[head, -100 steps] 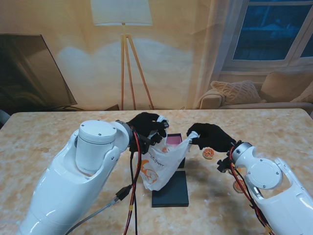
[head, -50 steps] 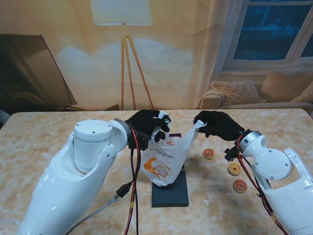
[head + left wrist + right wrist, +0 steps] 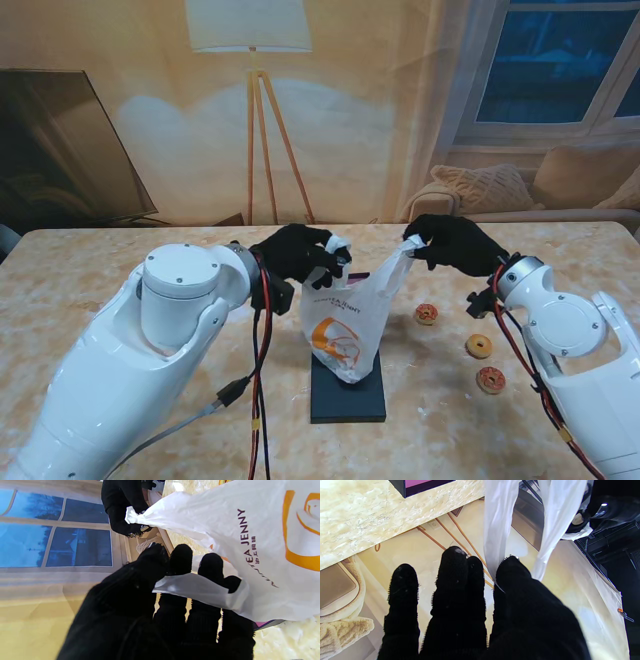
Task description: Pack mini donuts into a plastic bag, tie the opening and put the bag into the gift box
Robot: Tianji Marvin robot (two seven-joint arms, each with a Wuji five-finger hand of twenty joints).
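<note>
The left hand (image 3: pixel 296 256) pinches one handle of the white plastic bag (image 3: pixel 346 322) and the right hand (image 3: pixel 452 244) pinches the other — the bag hangs stretched between them, its bottom over the dark gift box (image 3: pixel 348 388) on the desk (image 3: pixel 100 280). Nearer to me than the right hand, three mini donuts (image 3: pixel 479 346) lie on the desk — apart from the bag.

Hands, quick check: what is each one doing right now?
Left hand: closed on one handle of the plastic bag.
Right hand: closed on the other handle.
</note>
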